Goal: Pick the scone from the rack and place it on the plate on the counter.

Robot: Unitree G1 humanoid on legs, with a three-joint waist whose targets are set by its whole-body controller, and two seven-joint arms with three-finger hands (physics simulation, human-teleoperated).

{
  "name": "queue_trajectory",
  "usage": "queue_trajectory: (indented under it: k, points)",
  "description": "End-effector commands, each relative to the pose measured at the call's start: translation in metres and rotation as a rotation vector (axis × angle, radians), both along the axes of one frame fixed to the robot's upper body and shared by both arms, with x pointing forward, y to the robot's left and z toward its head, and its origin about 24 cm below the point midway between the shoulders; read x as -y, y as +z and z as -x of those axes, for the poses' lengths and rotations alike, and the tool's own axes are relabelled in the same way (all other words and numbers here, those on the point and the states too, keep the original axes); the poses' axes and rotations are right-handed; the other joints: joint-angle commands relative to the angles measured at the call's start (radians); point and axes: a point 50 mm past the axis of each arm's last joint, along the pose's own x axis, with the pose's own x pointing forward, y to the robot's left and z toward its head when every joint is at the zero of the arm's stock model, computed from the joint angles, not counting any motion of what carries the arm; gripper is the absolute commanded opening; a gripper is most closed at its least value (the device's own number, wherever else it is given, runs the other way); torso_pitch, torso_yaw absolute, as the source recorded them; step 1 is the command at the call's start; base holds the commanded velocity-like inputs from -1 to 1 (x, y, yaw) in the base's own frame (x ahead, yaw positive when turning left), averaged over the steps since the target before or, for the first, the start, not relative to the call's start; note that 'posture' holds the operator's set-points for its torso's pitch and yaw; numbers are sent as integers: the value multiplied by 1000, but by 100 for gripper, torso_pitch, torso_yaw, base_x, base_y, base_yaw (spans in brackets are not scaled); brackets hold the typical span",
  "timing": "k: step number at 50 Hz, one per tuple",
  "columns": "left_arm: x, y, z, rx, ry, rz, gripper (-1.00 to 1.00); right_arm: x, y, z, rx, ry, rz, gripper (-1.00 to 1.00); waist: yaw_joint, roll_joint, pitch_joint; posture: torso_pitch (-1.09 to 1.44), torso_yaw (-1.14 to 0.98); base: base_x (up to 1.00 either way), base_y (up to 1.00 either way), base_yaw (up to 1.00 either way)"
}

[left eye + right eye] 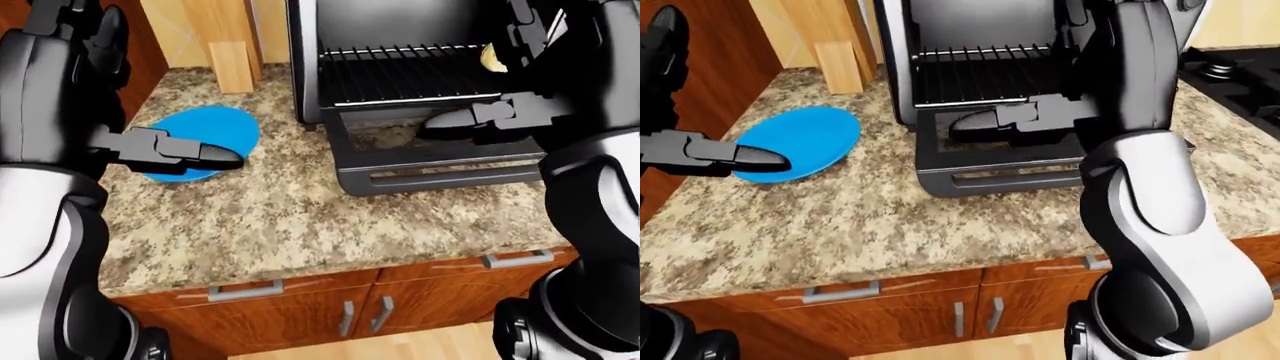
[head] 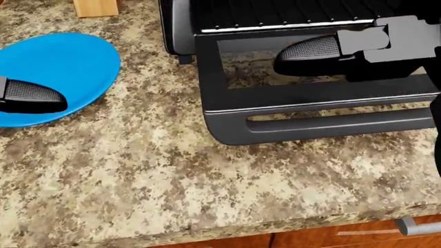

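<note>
The scone [image 1: 491, 58] shows as a small pale lump at the right end of the wire rack [image 1: 400, 75] inside the open toaster oven. A round blue plate [image 2: 62, 67] lies on the speckled counter [image 2: 138, 170], left of the oven. My right hand [image 2: 296, 56] hovers open over the lowered oven door [image 2: 310, 116], just below the rack's edge and left of the scone, holding nothing. Over the plate's near rim my left hand [image 2: 34, 98] is stretched out open and empty.
A wooden block [image 1: 232, 66] stands against the wall above the plate. In the right-eye view a black stove [image 1: 1230, 67] lies right of the oven. Wooden drawers with metal handles [image 1: 245, 289] run below the counter edge.
</note>
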Motion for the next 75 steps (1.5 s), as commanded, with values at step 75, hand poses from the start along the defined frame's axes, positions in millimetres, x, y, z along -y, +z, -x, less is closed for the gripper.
queue_trajectory:
  k: [75]
  points:
    - [-3,-2,-1,54,9,11,100,105,36,-148,-354,-532,85,100,-3,6,-29,0,0,0,0,0]
